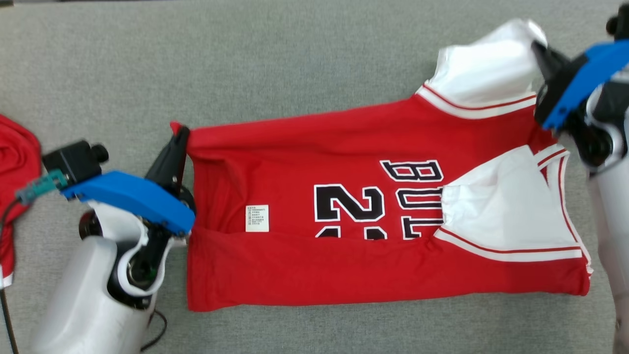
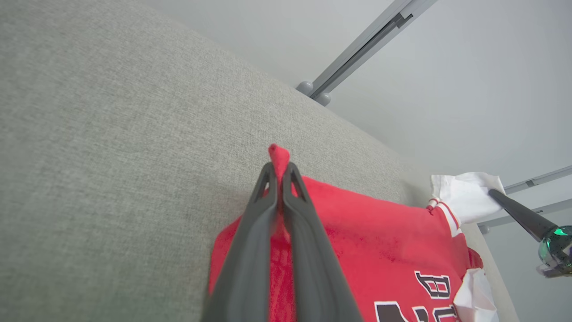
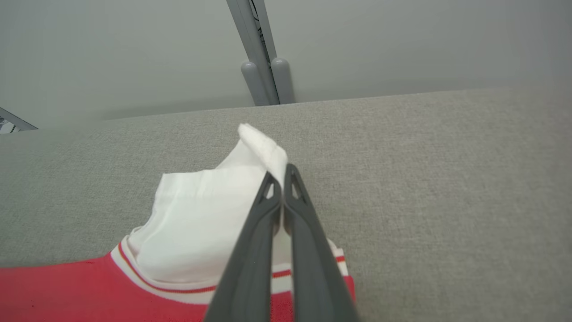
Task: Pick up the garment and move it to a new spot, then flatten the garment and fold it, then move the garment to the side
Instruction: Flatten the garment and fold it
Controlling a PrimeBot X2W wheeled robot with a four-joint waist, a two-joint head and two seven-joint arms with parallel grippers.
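Observation:
The garment is a red basketball jersey with white sleeves and black lettering, lying partly folded across the grey table. My left gripper is shut on the jersey's far left corner; a red tip of cloth pokes out past the fingertips of this gripper in the left wrist view. My right gripper is shut on the edge of the far white sleeve, which is lifted. In the right wrist view the gripper pinches the white sleeve just below its curled tip.
Another red cloth lies at the table's left edge, beside my left arm. The grey fabric table top stretches far beyond the jersey. A grey metal frame post stands behind the table's far edge.

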